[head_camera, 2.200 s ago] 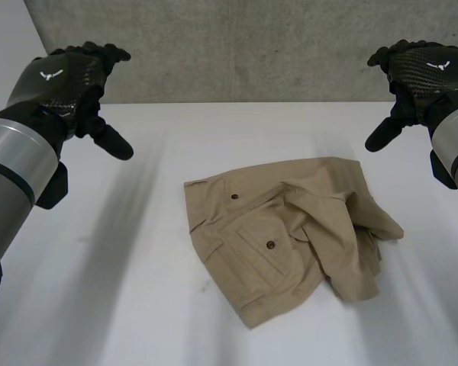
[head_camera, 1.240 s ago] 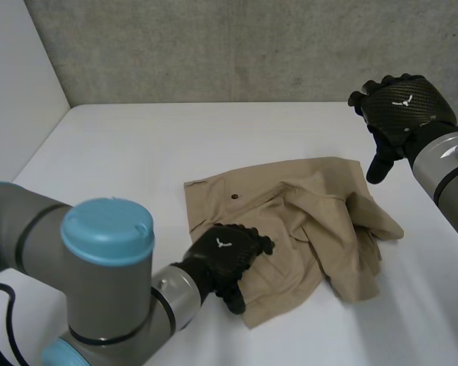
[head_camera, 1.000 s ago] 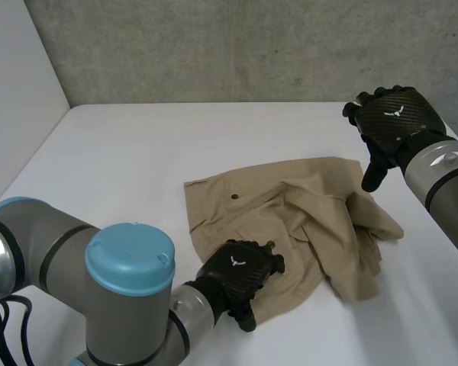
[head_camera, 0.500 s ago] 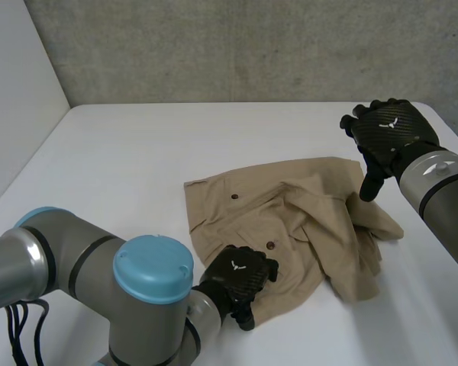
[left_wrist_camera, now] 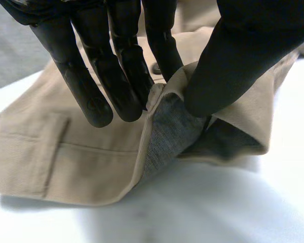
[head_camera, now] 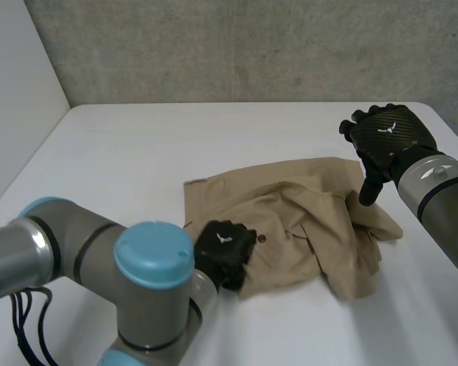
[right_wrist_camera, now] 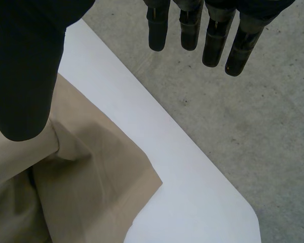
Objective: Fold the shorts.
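The tan shorts [head_camera: 305,221] lie crumpled on the white tabletop [head_camera: 122,168], a little toward 3 o'clock from its middle. The left robot hand [head_camera: 224,245] is at their 7 o'clock edge, pinching the hem between thumb and fingers [left_wrist_camera: 99,96], with the grey inner side turned up. The right robot hand [head_camera: 383,137] is over their 2 o'clock corner, released, its fingers straight and holding nothing.

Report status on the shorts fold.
Left hand pinching the shorts' near edge, still down at the table. Right hand open above their far right corner. Shorts rumpled, not yet folded. No obstruction seen.
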### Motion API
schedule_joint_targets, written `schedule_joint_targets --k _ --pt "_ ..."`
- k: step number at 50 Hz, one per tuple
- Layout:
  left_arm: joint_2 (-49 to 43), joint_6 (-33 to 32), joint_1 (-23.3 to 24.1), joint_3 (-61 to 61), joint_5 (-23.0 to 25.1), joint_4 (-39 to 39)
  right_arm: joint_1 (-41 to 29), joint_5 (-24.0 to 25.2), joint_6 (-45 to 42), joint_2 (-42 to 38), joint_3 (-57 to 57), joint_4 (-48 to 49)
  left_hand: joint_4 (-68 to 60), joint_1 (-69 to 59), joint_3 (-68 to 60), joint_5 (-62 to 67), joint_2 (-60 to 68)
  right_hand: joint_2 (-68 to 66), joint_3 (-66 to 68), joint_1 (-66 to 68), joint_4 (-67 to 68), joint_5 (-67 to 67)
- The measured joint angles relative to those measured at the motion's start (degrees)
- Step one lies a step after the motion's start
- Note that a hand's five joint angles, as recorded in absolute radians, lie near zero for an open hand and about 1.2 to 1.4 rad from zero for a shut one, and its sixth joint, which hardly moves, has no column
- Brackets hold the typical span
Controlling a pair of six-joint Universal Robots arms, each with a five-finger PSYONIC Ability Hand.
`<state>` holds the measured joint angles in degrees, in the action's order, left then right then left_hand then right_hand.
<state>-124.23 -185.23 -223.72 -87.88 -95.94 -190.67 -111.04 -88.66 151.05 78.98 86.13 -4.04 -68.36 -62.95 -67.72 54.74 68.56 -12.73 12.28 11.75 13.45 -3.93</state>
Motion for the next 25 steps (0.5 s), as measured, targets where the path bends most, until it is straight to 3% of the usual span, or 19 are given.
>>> schedule_joint_targets --k 5,11,17,25 --pt "1.2 -2.9 -4.2 0.5 -3.6 0.1 0.0 0.0 0.0 0.0 0.0 0.0 0.0 0.0 0.0 0.0 0.0 0.0 0.0 0.0 0.0 0.0" --pt "7.1 -7.6 -16.4 1.3 -7.6 -1.2 -0.1 0.0 -0.1 0.0 -0.3 0.1 0.0 0.0 -0.1 0.0 0.0 0.0 0.0 0.0 0.0 0.0" --pt "12.6 -8.7 -27.6 4.0 -7.8 -3.7 -0.1 0.1 -0.1 0.0 -0.4 0.1 0.0 -0.1 -0.3 0.0 0.0 0.0 0.0 0.0 0.0 0.0" --pt "14.8 -8.2 -34.5 12.2 -7.3 -6.2 -0.2 0.1 0.0 -0.2 -0.4 0.1 -0.1 -0.5 -0.3 0.0 0.0 0.0 0.0 0.0 0.0 0.0"
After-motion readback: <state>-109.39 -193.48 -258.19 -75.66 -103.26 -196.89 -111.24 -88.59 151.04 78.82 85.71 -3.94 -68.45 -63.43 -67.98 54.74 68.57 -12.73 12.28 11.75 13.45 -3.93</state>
